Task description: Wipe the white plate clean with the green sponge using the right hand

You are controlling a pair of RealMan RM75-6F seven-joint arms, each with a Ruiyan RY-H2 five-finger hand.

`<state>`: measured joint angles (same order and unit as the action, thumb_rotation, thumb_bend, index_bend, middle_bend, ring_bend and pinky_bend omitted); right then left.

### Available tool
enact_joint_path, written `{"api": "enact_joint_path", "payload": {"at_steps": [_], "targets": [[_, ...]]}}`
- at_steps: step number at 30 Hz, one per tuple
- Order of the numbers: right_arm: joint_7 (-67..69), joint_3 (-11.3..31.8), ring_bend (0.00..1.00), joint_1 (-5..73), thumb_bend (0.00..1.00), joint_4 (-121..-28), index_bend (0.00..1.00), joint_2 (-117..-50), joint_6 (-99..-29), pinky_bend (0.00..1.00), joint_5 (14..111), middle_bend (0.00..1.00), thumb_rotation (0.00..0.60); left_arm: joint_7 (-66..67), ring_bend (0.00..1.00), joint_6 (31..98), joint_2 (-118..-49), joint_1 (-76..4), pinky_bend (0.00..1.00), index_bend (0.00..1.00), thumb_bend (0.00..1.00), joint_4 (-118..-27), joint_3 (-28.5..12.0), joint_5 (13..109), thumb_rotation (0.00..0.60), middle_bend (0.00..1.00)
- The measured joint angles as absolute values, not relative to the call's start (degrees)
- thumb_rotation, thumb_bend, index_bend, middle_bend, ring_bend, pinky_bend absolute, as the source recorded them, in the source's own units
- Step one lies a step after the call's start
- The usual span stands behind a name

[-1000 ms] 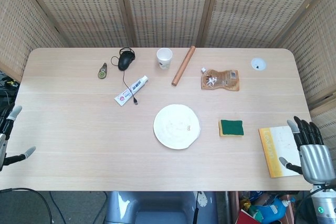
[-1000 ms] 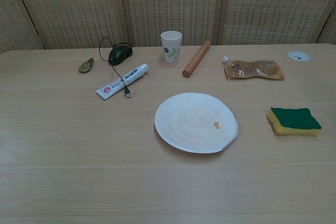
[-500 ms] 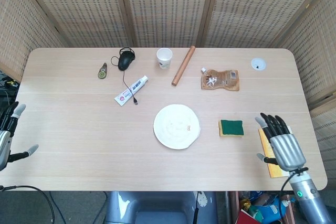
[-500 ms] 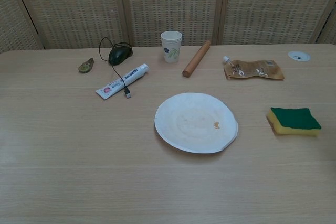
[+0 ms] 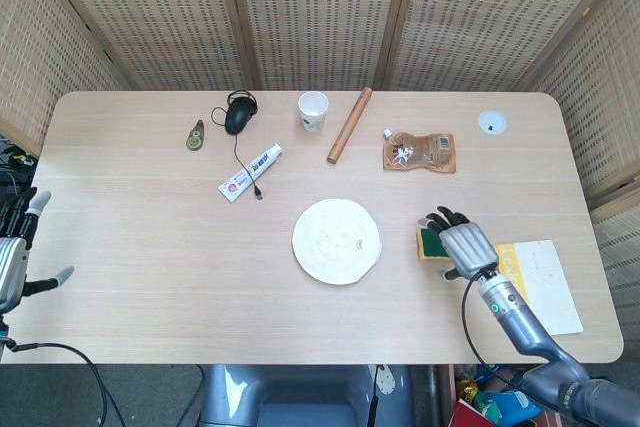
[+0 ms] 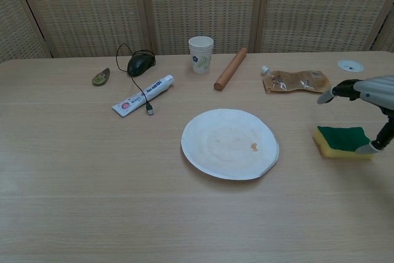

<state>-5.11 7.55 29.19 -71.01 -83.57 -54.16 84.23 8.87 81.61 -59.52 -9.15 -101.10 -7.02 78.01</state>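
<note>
The white plate (image 5: 337, 240) (image 6: 229, 143) lies in the middle of the table, with a small brown smear (image 6: 253, 147) right of its centre. To its right lies the green sponge (image 5: 430, 243) (image 6: 341, 138), green on top and yellow below. My right hand (image 5: 462, 247) (image 6: 368, 93) hovers over the sponge's right part with fingers spread and holds nothing; its thumb comes down by the sponge's right edge. In the head view only the sponge's right part is hidden under that hand. My left hand (image 5: 12, 257) hangs open past the table's left edge.
Along the back stand a paper cup (image 6: 201, 54), a wooden rod (image 6: 230, 68), a brown pouch (image 6: 298, 81), a toothpaste tube (image 6: 143, 95), a corded mouse (image 6: 140, 64) and a white disc (image 6: 350, 65). A yellow-edged sheet (image 5: 540, 272) lies front right.
My right hand has moved left from the table's front right corner to just above the sponge. The left hand has barely shifted.
</note>
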Motion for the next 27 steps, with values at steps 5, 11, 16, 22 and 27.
{"api": "enact_joint_path", "payload": {"at_steps": [5,11,16,22,27], "targets": [[-5.8,8.7,0.12,31.4,0.00,-66.6,0.22,-87.0,-52.4,0.26,81.3,0.20,0.600,8.8,0.00,81.4,-59.5,-9.3,0.00,0.00,0.00,-101.1,-7.2,77.3,0.600,0.00],[-7.0,8.7,0.17,32.4,0.00,-63.7,0.26,-89.2,-51.2,0.33,79.9,0.25,0.600,8.4,0.00,81.4,-59.3,-9.3,0.00,0.00,0.00,-101.1,-7.2,77.2,0.600,0.00],[-8.7,8.7,0.22,33.2,0.00,-59.1,0.29,-92.2,-50.8,0.36,78.4,0.30,0.600,8.4,0.00,81.1,-59.3,-9.5,0.00,0.00,0.00,-101.1,-7.2,77.1,0.600,0.00],[-8.9,8.1,0.28,33.6,0.00,-56.2,0.31,-94.0,-50.5,0.38,77.5,0.38,0.600,8.1,0.00,80.9,-59.2,-9.6,0.00,0.00,0.00,-101.4,-7.2,76.7,0.600,0.00],[-8.7,7.3,0.28,34.0,0.00,-55.1,0.32,-94.7,-50.1,0.38,77.7,0.39,0.600,8.1,0.00,81.0,-59.2,-9.6,0.00,0.00,0.00,-101.5,-7.1,76.7,0.600,0.00]]}}
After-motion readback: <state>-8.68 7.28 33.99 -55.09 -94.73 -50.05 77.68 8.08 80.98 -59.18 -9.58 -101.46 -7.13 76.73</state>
